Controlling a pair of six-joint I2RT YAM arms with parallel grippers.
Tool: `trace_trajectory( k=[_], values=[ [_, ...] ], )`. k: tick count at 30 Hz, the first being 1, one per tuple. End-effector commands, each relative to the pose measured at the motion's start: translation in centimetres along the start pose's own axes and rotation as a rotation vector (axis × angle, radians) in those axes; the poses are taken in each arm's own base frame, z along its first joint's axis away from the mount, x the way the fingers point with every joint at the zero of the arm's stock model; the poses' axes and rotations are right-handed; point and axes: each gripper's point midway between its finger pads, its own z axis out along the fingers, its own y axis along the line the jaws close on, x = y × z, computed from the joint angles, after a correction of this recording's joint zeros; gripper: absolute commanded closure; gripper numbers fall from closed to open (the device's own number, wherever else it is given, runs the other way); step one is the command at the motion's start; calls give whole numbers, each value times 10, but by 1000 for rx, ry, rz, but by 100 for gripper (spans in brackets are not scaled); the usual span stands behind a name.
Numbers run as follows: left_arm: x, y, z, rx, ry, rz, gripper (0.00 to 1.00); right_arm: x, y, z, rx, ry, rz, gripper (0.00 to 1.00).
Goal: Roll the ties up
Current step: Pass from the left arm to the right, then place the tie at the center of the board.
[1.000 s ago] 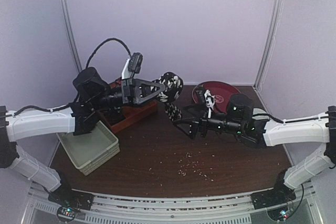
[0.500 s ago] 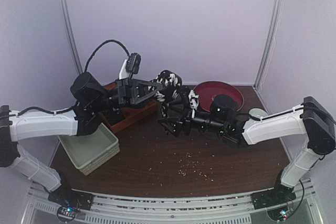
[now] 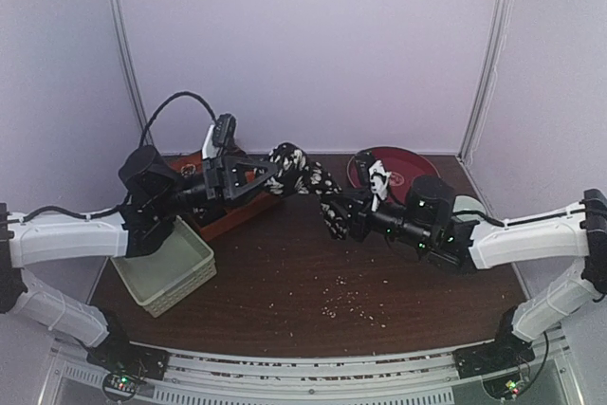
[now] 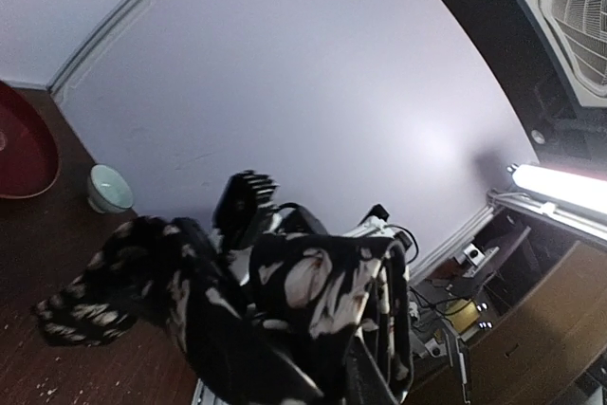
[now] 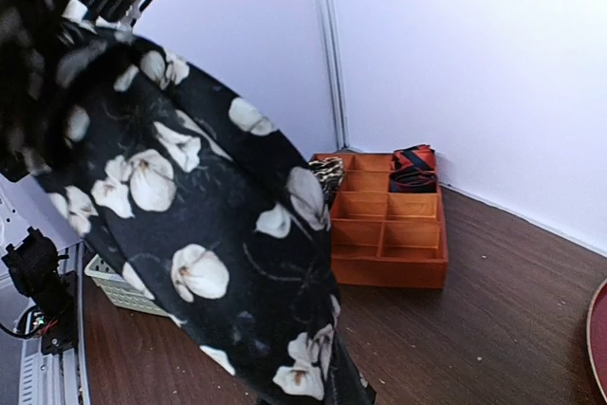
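A black tie [image 3: 305, 175] with white flowers stretches above the table between the two grippers. Its coiled part is wound round my left gripper [image 3: 277, 170], whose fingers are mostly covered by fabric in the left wrist view, where the tie [image 4: 313, 282] fills the lower middle. My right gripper [image 3: 338, 218] is shut on the tie's lower end, and in its own view the tie [image 5: 218, 234] hides the jaws. Three rolled ties, a red one, a dark one with red and a speckled one [image 5: 327, 173], sit in the orange tray [image 5: 389, 267].
The orange tray [image 3: 237, 215] stands at the back left, under the left arm. A white slatted basket [image 3: 166, 267] sits in front of it. A dark red plate [image 3: 403, 163] and a small pale bowl [image 3: 467, 204] are at the back right. Crumbs [image 3: 351, 296] dot the table's middle.
My right gripper, open a second ago, has shut on the tie's hanging end. The left gripper has sunk and drawn back to the left, so the tie spans between them.
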Motion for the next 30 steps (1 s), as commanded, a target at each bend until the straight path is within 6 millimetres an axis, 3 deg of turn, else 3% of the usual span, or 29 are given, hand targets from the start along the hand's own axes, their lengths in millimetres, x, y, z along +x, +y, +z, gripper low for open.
trace_trajectory(
  k=[1, 4, 7, 9, 13, 19, 21, 30],
  values=[
    [-15, 57, -40, -276, -129, 8, 71, 42, -35, -29, 185, 200, -59, 100],
    [-2, 105, -68, -518, -127, -14, 47, 66, -45, -45, 237, 364, -113, 100],
    [11, 132, -87, -673, -84, 7, 39, 63, -45, -60, 247, 439, -148, 100],
    [15, 140, -94, -737, -51, 31, 36, 50, -48, -67, 277, 474, -169, 100],
    [14, 144, -93, -774, 13, 115, 36, -9, -43, -71, 287, 407, -199, 100],
    [13, 132, -75, -692, 78, 246, 38, -124, 15, -72, 48, 98, -118, 100],
    [18, 131, -71, -684, 103, 290, 40, -147, 27, -75, 1, 46, -70, 100],
    [50, 127, -54, -632, 178, 366, 44, -220, 75, -90, -252, -172, 55, 100]
  ],
)
